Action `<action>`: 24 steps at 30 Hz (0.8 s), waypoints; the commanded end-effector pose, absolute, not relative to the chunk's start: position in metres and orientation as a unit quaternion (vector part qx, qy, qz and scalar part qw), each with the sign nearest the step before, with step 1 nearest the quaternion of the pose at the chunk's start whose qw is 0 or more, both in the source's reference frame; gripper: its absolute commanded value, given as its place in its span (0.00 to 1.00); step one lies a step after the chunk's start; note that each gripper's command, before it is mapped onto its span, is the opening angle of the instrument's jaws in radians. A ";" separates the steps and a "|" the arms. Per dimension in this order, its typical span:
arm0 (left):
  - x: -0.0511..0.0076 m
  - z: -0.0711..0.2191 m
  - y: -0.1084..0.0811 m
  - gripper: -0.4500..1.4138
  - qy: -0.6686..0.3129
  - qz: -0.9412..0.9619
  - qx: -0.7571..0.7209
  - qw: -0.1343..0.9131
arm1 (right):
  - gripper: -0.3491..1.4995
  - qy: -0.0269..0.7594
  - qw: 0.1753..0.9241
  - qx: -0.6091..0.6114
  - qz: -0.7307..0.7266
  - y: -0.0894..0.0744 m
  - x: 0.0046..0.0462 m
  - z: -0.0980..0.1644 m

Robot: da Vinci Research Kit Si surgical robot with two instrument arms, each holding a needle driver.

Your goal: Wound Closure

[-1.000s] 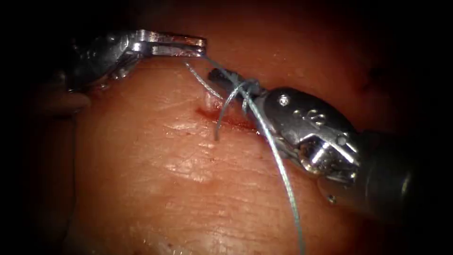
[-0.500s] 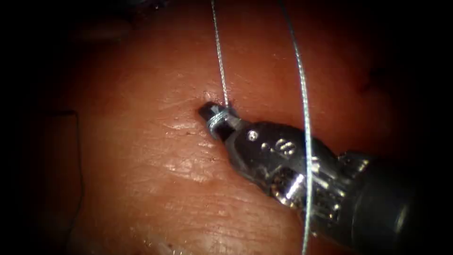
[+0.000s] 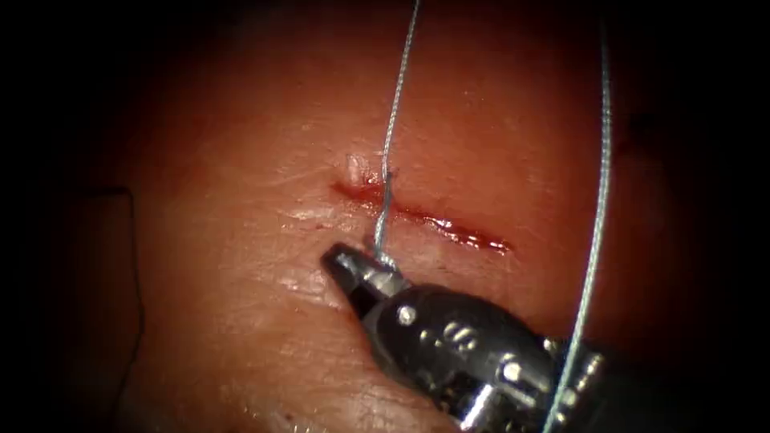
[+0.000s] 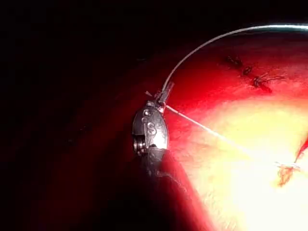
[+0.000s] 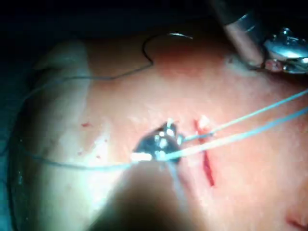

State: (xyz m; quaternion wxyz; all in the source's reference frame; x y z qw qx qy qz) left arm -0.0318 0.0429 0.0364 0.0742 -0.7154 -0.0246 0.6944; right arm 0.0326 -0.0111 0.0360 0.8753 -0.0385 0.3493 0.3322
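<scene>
- Right tool (image 3: 341,265), low centre-right in the endoscope frame, had its jaws clamped on the thread (image 3: 391,136) just below the cut (image 3: 421,216).
- From the jaws that thread ran taut, crossing the cut's left end and leaving at the top edge.
- Another strand hung down the right, over the tool's wrist.
- Left tool (image 5: 284,50) was beyond the cut, out of the endoscope frame and up off the tissue (image 3: 241,321), its jaws gripping the taut thread's other end.
- Needle (image 5: 166,41) lay loose on the tissue, well away from the cut.
</scene>
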 end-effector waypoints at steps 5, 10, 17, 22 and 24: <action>-0.0327 0.038 0.044 0.00 -0.020 0.701 -0.709 0.070 | 0.00 0.354 0.875 -0.031 0.329 -0.011 0.0336 0.036; -0.0330 0.038 0.045 0.00 -0.011 0.705 -0.706 0.066 | 0.00 0.358 0.874 -0.026 0.327 -0.012 0.0339 0.036; -0.0338 0.039 0.047 0.00 0.005 0.710 -0.702 0.065 | 0.00 0.365 0.874 -0.015 0.320 -0.013 0.0342 0.035; -0.0346 0.039 0.048 0.00 0.014 0.712 -0.699 0.065 | 0.00 0.375 0.874 -0.001 0.311 -0.014 0.0349 0.035; -0.0350 0.039 0.049 0.00 0.018 0.713 -0.698 0.065 | 0.00 0.377 0.874 0.005 0.306 -0.015 0.0353 0.035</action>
